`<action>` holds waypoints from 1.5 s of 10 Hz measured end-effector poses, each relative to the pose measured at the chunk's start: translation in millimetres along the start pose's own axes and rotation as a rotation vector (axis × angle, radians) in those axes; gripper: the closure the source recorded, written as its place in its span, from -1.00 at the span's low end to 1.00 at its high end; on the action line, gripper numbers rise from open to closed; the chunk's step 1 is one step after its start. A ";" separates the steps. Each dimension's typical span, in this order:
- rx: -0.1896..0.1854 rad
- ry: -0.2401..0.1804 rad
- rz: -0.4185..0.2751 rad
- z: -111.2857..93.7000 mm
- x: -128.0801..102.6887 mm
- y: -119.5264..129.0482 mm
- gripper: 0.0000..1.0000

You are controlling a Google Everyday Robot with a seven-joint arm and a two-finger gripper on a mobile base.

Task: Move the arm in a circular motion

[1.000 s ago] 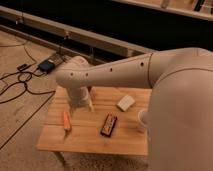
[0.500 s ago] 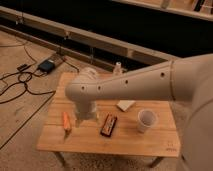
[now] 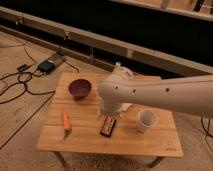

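- Nothing legible anywhere: no text, number or brand readable
- Small dark mark point(image 3: 171, 146) on near right corner of wooden table point(image 3: 82, 140): too small to read
- Light print on dark snack wrapper point(image 3: 108, 126), lying flat on table: illegible
- gripper point(image 3: 109, 112): hangs under bend of cream arm point(image 3: 160, 94), well above table, beside wrapper's far end; no readable marking on either
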 end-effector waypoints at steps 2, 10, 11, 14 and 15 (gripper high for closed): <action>0.011 -0.029 0.016 -9.5 -31.5 -18.2 -0.30; 0.092 -0.020 -0.147 -4.5 -135.8 79.8 -0.30; 0.103 -0.011 -0.193 2.0 -135.5 103.1 -0.30; 0.114 0.026 -0.340 25.0 -109.7 157.8 -0.30; 0.113 0.040 -0.384 31.4 -95.7 169.8 -0.30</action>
